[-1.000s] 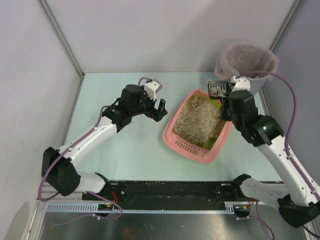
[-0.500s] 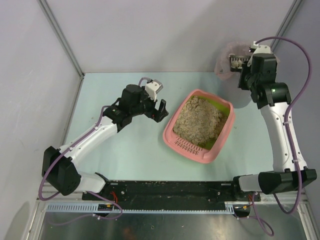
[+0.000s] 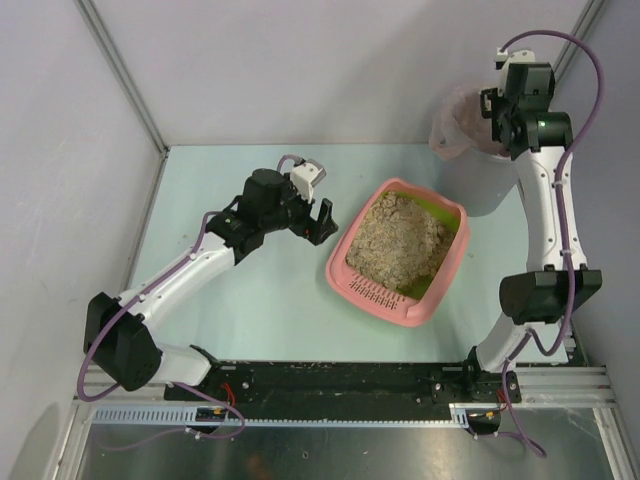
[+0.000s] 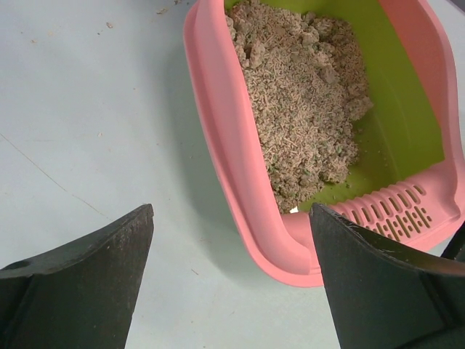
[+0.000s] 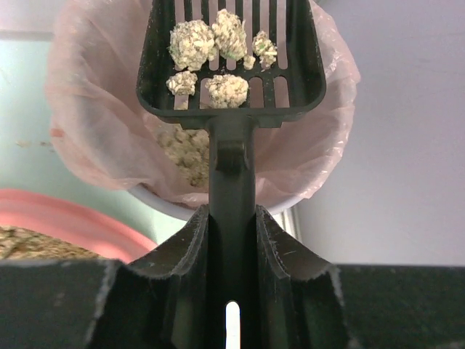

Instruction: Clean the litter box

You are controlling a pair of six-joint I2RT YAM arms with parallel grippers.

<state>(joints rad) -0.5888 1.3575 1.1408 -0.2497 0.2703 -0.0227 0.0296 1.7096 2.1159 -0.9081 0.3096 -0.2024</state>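
litter box (image 3: 372,291): litter heaped | left gripper (image 4: 231,211): wide open, empty, beside box | right gripper (image 5: 231,218): clamped on scoop (image 5: 231,138) over bucket (image 5: 87,138)

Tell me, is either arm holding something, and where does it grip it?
The right gripper holds the black scoop by its handle, fingers on either side; clumps lie in it, above the bagged bucket. The left gripper is open, holding nothing.

Left hand (image 3: 322,221) spread wide, held low, right hand (image 3: 497,111) clamped, held high
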